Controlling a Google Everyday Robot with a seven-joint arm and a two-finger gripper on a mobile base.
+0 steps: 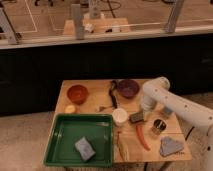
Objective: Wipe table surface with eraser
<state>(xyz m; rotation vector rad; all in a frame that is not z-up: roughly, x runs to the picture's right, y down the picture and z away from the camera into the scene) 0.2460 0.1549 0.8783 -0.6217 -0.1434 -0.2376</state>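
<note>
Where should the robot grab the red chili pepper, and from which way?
Probably around its middle, from straight above. The red chili pepper lies flat on the table, long and thin, running away from the camera, so fingers closing across its narrow width should fit. The metal cup stands close on one side, so come down carefully. The gripper is just beyond it.

White arm bent; claw [138,116] low, pointing down
</note>
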